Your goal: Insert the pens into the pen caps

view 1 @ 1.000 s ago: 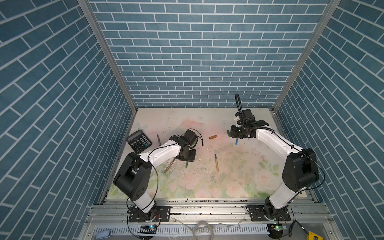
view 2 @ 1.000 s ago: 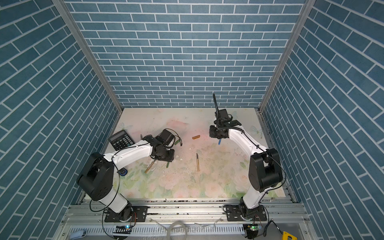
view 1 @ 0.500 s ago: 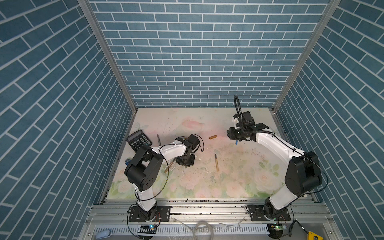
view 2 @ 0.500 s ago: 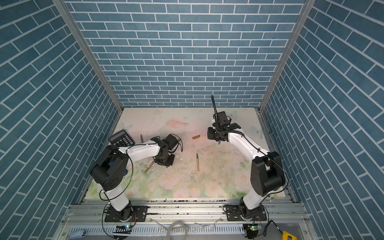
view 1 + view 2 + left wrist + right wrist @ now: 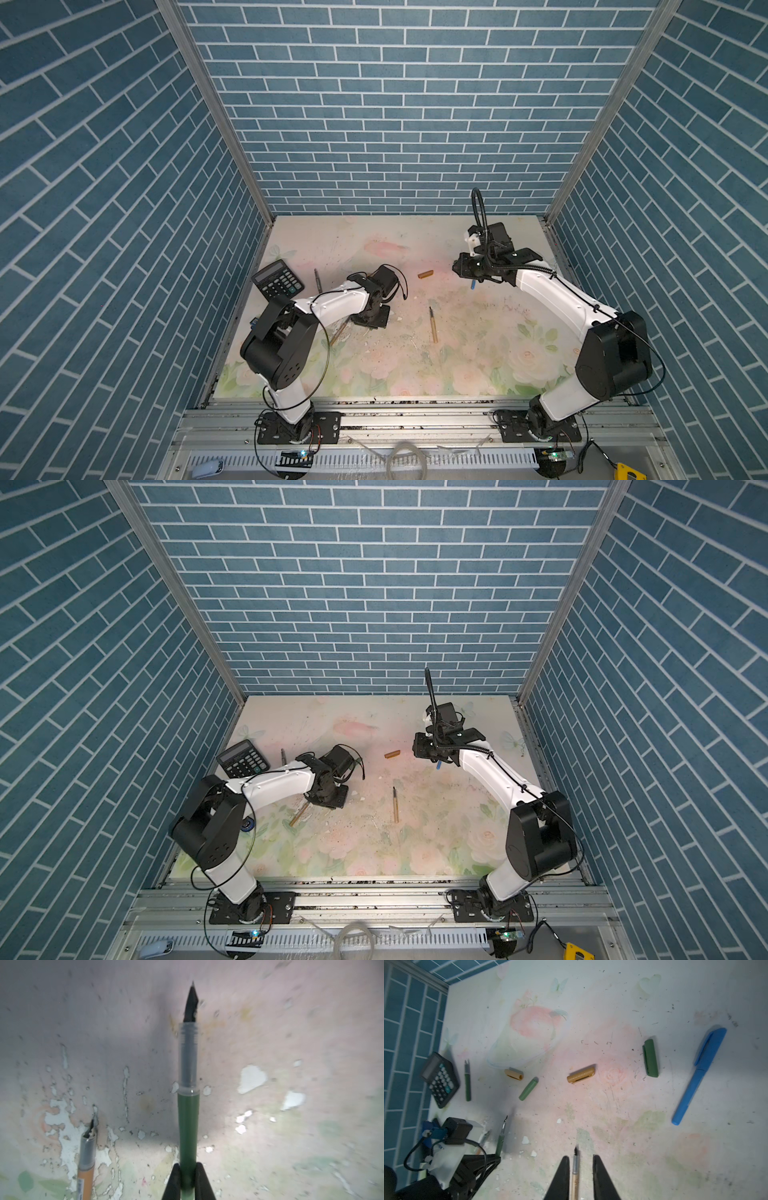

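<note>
Blue brick-patterned walls (image 5: 395, 104) enclose a worn floral table (image 5: 374, 374); left gripper (image 5: 188, 1165) clamps a green pen (image 5: 188, 1115), right gripper (image 5: 580, 1157) has jaws apart.

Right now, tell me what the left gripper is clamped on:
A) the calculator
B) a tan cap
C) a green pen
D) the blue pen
C: in the left wrist view the left gripper is closed on the barrel of the green pen, nib pointing away.
</note>
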Available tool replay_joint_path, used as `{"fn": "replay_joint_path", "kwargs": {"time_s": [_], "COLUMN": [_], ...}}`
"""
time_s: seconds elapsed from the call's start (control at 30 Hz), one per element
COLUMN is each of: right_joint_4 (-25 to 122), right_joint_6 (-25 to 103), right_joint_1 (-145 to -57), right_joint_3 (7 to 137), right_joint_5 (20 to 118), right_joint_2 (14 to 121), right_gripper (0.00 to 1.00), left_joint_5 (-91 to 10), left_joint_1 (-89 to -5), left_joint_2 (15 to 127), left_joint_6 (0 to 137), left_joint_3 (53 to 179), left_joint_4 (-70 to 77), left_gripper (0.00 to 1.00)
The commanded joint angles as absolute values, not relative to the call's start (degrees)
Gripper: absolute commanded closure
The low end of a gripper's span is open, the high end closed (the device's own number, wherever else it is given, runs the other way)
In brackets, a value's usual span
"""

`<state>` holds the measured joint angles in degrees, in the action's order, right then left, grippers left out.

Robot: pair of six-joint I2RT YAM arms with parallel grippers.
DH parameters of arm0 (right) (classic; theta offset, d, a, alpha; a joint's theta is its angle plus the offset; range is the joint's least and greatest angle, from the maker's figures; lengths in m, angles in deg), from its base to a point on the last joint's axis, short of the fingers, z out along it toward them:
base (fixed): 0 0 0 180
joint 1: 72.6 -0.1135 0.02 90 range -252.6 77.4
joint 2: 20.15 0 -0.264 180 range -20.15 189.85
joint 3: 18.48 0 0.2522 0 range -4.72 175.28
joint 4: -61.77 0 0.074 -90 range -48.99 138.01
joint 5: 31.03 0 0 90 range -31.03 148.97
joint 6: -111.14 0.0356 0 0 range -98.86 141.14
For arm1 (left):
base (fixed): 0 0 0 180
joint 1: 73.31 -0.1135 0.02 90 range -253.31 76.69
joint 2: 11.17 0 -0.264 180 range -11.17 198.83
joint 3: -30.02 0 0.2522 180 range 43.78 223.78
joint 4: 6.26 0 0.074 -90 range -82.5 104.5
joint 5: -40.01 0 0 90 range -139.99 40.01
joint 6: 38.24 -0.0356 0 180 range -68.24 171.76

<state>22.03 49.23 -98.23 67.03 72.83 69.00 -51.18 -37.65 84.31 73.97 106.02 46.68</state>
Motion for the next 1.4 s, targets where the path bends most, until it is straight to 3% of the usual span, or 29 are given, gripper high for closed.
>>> {"fn": "replay_joint_path", "kwargs": {"time_s": [0.0, 0.07, 0.17, 0.3, 0.53, 0.9, 1.1, 1.23, 1.27, 1.37], "right_joint_4": [29.5, 35.6, 43.0, 48.6, 50.3, 48.4, 47.9, 48.2, 48.6, 49.9], "right_joint_6": [53.7, 56.0, 58.0, 55.7, 54.4, 54.2, 54.5, 55.0, 55.1, 56.3], "right_joint_1": [-98.7, -98.7, -99.6, -103.5, -108.0, -109.9, -110.7, -111.1, -111.3, -111.5], "right_joint_3": [63.8, 61.5, 60.1, 59.8, 62.2, 68.6, 70.0, 69.5, 69.2, 68.8], "right_joint_5": [78.4, 83.2, 90.4, 93.5, 93.4, 93.2, 93.4, 93.1, 93.3, 93.6], "right_joint_2": [64.8, 63.0, 61.4, 58.6, 59.2, 64.8, 65.8, 65.6, 65.7, 66.1], "right_gripper": [0.64, 0.54, 0.47, 0.41, 0.42, 0.60, 0.96, 1.00, 1.00, 1.00], "left_joint_5": [-47.6, -44.3, -39.3, -30.8, -23.0, -20.2, -20.2, -19.8, -19.6, -18.9], "left_joint_1": [-37.5, -37.5, -37.8, -39.5, -40.4, -40.4, -41.0, -41.9, -42.2, -42.8], "left_joint_2": [75.0, 69.6, 63.7, 61.7, 63.0, 62.5, 62.4, 62.6, 62.6, 63.0], "left_joint_6": [70.2, 67.9, 65.6, 65.6, 67.0, 67.0, 66.8, 68.2, 68.7, 69.5], "left_joint_3": [106.9, 106.2, 104.6, 104.3, 103.6, 102.2, 102.3, 101.7, 101.5, 101.1], "left_joint_4": [40.9, 36.0, 27.4, 18.8, 10.9, 9.7, 9.6, 8.6, 8.0, 6.9], "left_gripper": [1.00, 1.00, 1.00, 1.00, 1.00, 1.00, 1.00, 0.59, 0.54, 0.56]}}
